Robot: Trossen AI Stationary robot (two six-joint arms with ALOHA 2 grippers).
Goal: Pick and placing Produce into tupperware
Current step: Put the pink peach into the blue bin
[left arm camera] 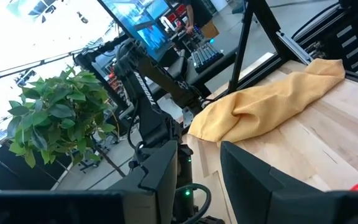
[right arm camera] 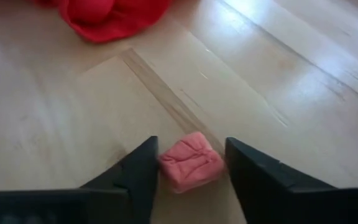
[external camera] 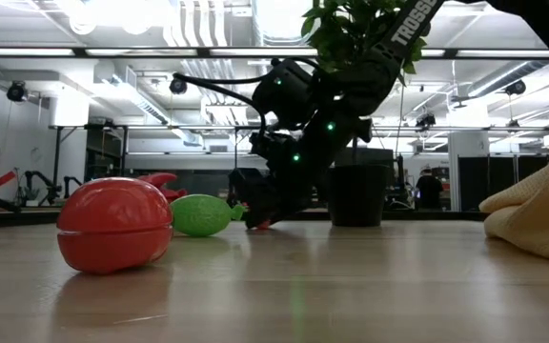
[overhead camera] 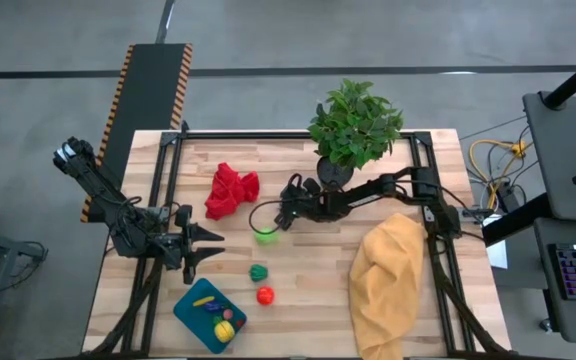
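My right gripper (right arm camera: pixel 191 146) reaches to the table's middle (overhead camera: pixel 276 218) and is closing on a small pink produce piece (right arm camera: pixel 191 163), just beyond a bright green piece (overhead camera: pixel 265 236) and close to the red cloth (overhead camera: pixel 230 190). A dark green piece (overhead camera: pixel 258 271) and a red piece (overhead camera: pixel 265 295) lie on the bare wood nearer the front. The teal tupperware (overhead camera: pixel 190 310) sits at the near left with yellow and purple pieces inside. My left gripper (overhead camera: pixel 208 247) waits open, just beyond the tupperware. My right gripper is about to pinch the pink piece by its two opposite sides (right arm camera: pixel 163 167) between its two fingertips (right arm camera: pixel 143 169). The fingers slant down at it from the table's right. The piece still rests on the tabletop.
A potted plant (overhead camera: pixel 353 125) stands at the far edge behind the right arm. A mustard-yellow cloth (overhead camera: pixel 388 280) lies heaped at the near right. Bare wood lies between the loose pieces and the tupperware.
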